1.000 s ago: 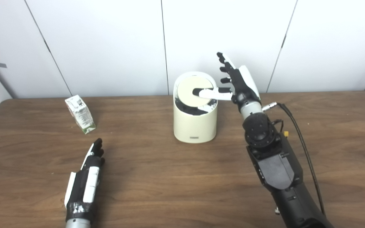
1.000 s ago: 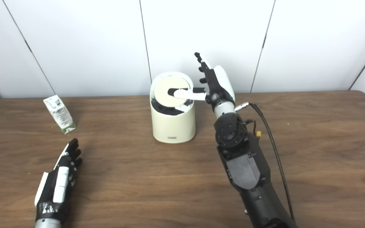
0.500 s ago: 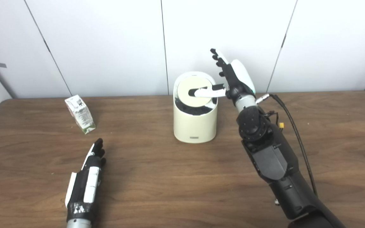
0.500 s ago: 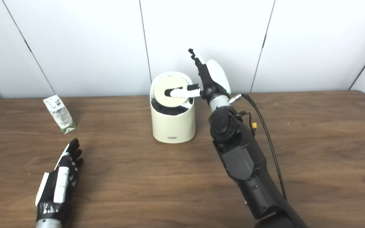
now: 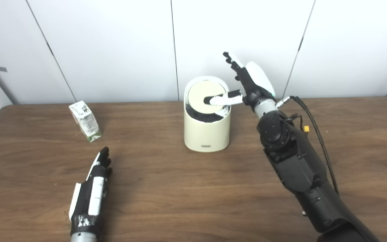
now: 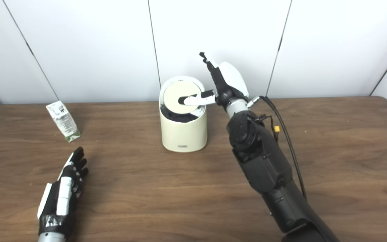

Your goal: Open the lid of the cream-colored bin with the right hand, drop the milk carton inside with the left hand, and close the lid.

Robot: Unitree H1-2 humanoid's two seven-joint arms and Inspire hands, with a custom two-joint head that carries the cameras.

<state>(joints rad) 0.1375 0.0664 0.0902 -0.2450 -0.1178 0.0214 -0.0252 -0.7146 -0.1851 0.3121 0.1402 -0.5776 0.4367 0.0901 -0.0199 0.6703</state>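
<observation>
Left eye view: the right hand (image 5: 247, 85), fingers spread and holding nothing, presses its thumb on the cream-colored bin (image 5: 207, 129)'s tilted lid (image 5: 206, 97); a slip could let it swing shut.

Right eye view: left of the bin, the milk carton (image 6: 63, 121) shows unreadable print. The left hand (image 6: 62, 191) is held on edge, empty.

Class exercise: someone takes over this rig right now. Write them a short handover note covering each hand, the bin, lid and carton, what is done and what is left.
Right hand: open, thumb on the lid, other fingers raised.
Left hand: open, on edge above the table, holding nothing.
Bin: mid-table; lid closed, glossy dark rim showing at its front.
Carton: upright, far left, untouched.
Done: thumb placed on the lid, still closed.
Left: open lid, drop in carton, close lid.
</observation>
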